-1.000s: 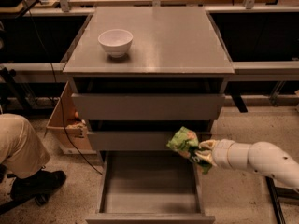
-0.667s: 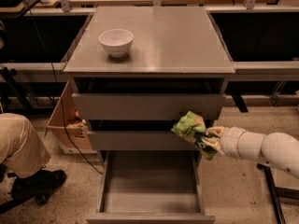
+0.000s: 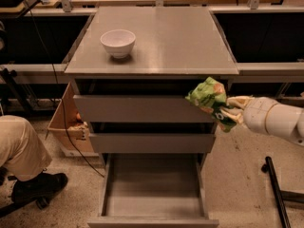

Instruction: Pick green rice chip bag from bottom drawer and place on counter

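"Where was the crinkly bright green snack bag (image 3: 208, 99)?"

"Right of centre in the frame, in the air. It was well above the open grey metal bottom drawer (image 3: 152, 201) and just under the front right edge of the smooth grey slab table (image 3: 175, 42). The cream end effector (image 3: 228, 112) pinched its lower right end."

"And how did it lie?"

"Long axis slanted, free end pointing up-left from the end effector. The table lay above and left, I'd judge."

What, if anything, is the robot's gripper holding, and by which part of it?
The gripper, right of the grey drawer cabinet, holds the crinkly bright green rice chip bag by its lower right edge.
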{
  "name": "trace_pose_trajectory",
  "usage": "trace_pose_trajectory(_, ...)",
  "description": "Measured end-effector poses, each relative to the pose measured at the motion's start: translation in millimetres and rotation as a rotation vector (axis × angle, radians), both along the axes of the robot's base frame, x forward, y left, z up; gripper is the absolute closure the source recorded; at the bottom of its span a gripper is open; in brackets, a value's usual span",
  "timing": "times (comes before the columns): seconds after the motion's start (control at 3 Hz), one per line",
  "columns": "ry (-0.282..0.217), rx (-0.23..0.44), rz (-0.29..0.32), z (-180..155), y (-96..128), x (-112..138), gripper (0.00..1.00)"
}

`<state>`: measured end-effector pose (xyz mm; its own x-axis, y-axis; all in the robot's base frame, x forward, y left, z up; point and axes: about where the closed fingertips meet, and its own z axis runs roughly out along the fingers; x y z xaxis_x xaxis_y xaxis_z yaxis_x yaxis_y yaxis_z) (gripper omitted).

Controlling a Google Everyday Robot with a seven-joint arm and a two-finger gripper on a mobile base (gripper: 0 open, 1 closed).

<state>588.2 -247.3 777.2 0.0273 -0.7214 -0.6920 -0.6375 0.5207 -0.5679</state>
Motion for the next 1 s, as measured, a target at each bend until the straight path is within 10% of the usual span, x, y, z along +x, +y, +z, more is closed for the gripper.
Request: trace_pose_trajectory(1.0,-0.137,0.007,0.035,153.0,8.1,18.3,1.0)
